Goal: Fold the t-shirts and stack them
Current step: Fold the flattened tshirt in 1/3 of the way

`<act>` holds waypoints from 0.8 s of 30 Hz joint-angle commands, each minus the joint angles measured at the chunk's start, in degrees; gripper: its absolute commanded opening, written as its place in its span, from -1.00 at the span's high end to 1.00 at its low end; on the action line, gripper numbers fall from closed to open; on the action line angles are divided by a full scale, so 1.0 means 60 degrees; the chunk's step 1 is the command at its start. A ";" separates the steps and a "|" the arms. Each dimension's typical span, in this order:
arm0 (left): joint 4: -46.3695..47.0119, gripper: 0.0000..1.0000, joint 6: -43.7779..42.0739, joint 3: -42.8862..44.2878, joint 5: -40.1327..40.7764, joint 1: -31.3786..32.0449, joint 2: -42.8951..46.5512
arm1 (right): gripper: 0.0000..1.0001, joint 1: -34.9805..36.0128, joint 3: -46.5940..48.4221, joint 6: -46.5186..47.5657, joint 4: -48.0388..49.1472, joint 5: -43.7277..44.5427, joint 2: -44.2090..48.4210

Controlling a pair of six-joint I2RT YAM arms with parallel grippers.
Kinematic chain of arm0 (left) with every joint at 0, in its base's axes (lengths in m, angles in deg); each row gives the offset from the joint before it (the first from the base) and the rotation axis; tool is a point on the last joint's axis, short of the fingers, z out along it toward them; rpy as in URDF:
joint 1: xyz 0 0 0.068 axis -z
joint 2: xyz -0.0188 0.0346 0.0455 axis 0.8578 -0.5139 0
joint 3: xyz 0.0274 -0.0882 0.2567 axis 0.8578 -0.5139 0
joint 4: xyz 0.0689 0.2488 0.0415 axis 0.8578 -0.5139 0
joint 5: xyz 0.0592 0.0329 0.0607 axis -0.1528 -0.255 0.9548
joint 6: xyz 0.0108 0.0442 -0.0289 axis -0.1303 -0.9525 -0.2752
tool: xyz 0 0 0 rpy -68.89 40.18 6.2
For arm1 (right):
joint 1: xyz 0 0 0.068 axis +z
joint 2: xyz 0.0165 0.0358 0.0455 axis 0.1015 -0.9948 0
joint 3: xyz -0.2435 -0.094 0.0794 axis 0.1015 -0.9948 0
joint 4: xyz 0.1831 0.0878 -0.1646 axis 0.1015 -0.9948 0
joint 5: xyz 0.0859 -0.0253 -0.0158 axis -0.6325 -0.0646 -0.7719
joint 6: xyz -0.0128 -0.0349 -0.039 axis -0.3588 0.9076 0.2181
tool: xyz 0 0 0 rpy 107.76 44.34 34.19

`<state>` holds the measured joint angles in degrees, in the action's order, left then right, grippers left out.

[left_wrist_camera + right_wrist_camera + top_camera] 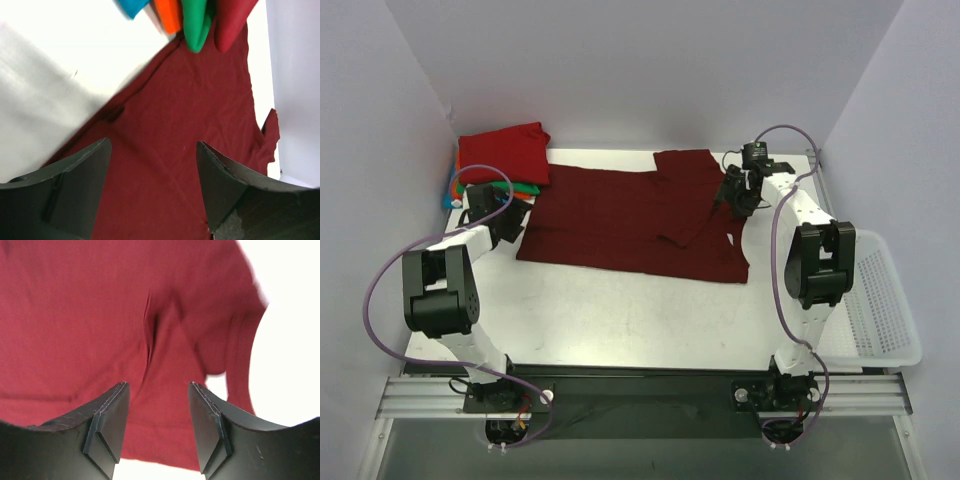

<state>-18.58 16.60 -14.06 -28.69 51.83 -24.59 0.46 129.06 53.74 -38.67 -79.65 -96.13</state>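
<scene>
Though creased — shirt (610, 225) beneath right claw (158, 386)

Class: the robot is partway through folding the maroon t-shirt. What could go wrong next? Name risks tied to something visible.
1. The left gripper and right gripper both hang open over the maroon shirt, gripping nothing; closing here may catch one layer only, giving a crooked fold.
2. The shirt's far left corner lies against the folded stack, so dragging might disturb that pile.
3. Its right side is already folded over and creased; a pull could undo it.
</scene>
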 commanded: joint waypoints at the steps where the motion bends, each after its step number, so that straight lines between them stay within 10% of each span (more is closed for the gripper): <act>1: 0.0012 -0.56 0.0221 -0.0637 0.0496 0.0050 0.1306 | 0.00 0.0709 -0.0954 -0.0110 -0.0119 0.0256 0.1298; 24: 0.0188 -0.34 0.0382 -0.1752 0.0659 0.0431 0.1367 | 0.22 0.2234 -0.3227 -0.1722 0.2812 -0.0548 0.0202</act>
<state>-19.17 18.72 -25.49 -24.80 54.25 -16.02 13.39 110.07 44.89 -23.13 -82.12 -93.94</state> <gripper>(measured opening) 0.672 0.393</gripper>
